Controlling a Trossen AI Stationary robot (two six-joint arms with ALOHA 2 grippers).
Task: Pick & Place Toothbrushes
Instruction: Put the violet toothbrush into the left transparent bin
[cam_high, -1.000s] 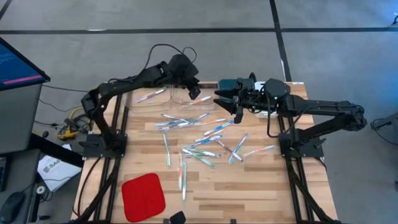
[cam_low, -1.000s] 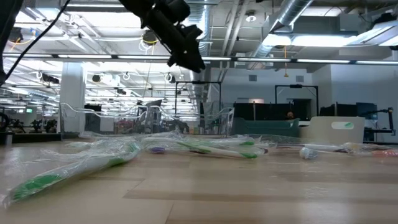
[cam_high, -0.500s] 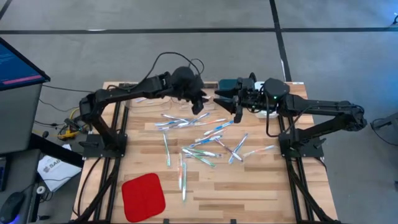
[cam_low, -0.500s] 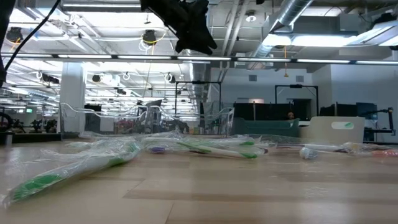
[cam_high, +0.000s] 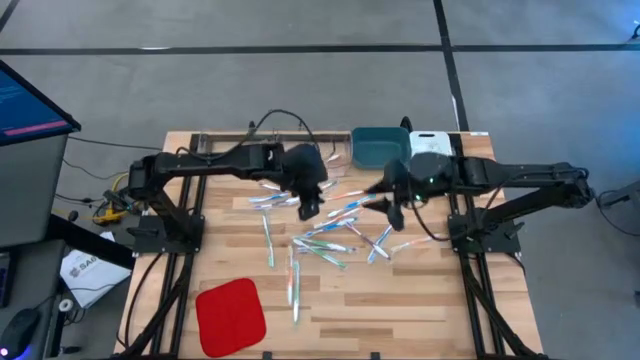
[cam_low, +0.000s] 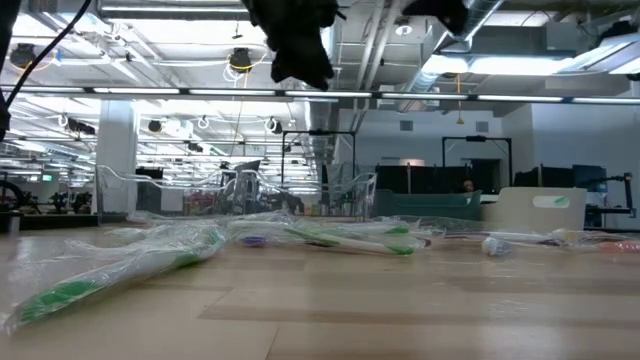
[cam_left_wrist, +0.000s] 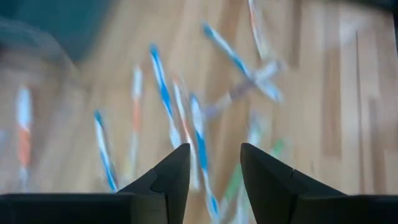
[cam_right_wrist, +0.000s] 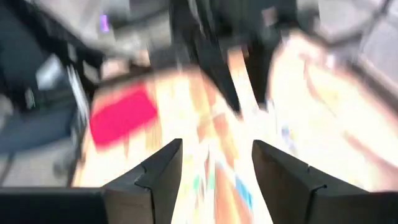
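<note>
Your left hand (cam_high: 307, 205) hangs over the scatter with its two dark fingers spread and nothing between them, and your right hand (cam_high: 392, 205) hovers just across the pile, likewise spread and empty. Working down from the biggest thing: the pale slatted wooden worktop (cam_high: 400, 310) carries everything, with a dark teal rectangular bin (cam_high: 379, 148) and a white bin (cam_high: 432, 143) at its far edge and a flat red square pad (cam_high: 229, 313) at the near left corner. The thin translucent plastic toothbrushes (cam_high: 330, 222), with blue, green and orange accents, lie loose across the middle of the worktop, most of them bunched between your two hands and a few strays nearer the pad. By the look of it, the bulk of the sorting is left to do, since the pile is large. Against the frame half a second back, both arms have dropped from the bin side down over the heap, and the teal bin, covered then, now shows clear.
</note>
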